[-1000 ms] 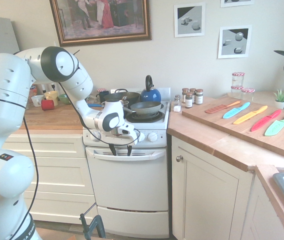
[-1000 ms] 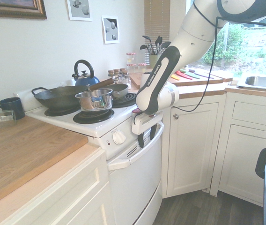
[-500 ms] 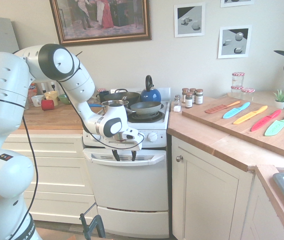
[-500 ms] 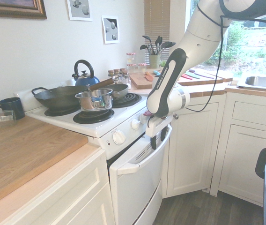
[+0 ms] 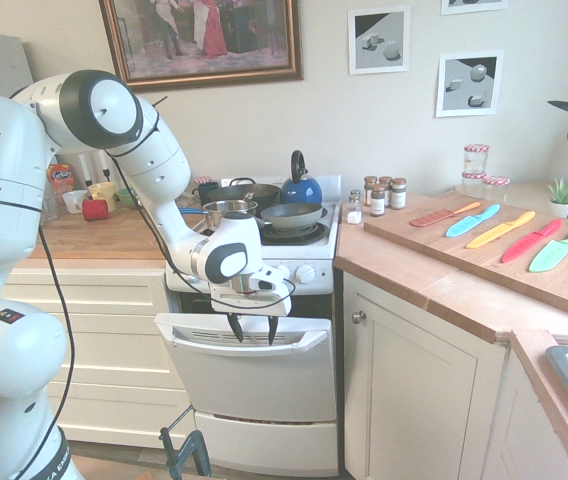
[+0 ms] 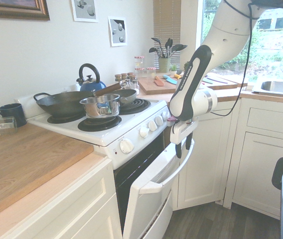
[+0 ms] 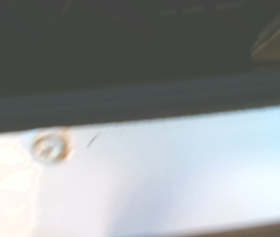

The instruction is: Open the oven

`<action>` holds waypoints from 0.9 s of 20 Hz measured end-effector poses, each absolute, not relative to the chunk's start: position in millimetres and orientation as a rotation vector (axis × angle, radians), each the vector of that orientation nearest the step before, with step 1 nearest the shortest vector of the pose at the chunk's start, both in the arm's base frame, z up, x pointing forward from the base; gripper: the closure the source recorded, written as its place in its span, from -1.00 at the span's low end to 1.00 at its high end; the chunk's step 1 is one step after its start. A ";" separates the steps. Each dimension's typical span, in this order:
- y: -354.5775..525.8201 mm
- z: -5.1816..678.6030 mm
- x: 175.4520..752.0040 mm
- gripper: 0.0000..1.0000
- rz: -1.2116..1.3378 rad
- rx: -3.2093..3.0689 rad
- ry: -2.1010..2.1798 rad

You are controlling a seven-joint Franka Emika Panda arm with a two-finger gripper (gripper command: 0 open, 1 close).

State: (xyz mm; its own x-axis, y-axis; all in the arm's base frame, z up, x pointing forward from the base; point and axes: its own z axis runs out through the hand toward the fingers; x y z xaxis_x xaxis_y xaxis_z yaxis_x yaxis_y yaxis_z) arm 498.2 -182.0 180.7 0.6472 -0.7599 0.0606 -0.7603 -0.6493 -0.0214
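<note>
"Oven (image 6: 126, 162), quantity and position?"

"One unit. It stands between two cabinet sections. Its one white door (image 5: 249, 385) is partly lowered and tilts outward at the top. The dark cavity (image 6: 124, 185) shows through the gap."

"Gripper (image 5: 254, 328), quantity and state?"

"One gripper, two dark fingers. State: released, the fingers spread apart. They point down at the one handle (image 5: 289, 349) along the door's upper edge."

"Knobs?"

"Four white knobs (image 6: 126, 146) can be counted on the front panel in the second exterior view."

"Items on the cooktop?"

"Four: one wok (image 6: 64, 104), one steel pot (image 6: 100, 105), one frying pan (image 5: 291, 216) and one blue kettle (image 5: 301, 192). The pot sits near the front, beside the wok."

"Items on the right-hand counter, first exterior view?"

"One wooden board (image 5: 444, 242) carries six coloured utensils (image 5: 501, 230), set in a row. Five small jars (image 5: 377, 199) stand between the cooktop and the board. Three checkered-lid jars (image 5: 476, 158) stand behind the utensils, two of them stacked. One potted plant (image 5: 561, 198) is at the right."

"Wall items, same view?"

"One framed painting (image 5: 204, 40) and three prints (image 5: 379, 41), one of them cut off by the upper edge."

"Wrist view?"

"Blurred: one pale surface with one round fastener (image 7: 51, 147), bordering a dark area."
</note>
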 end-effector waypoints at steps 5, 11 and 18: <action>-155.1 222.1 508.4 -1.00 0.140 2.884 -1.298; -130.8 217.6 528.3 -1.00 0.146 2.896 -1.256; -126.6 198.9 579.4 -1.00 0.164 2.890 -1.238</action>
State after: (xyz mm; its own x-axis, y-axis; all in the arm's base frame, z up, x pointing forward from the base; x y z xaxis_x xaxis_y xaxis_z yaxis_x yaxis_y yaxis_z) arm 579.4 -126.6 198.9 0.6855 -0.7221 0.0930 -0.7214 -0.6909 -0.0471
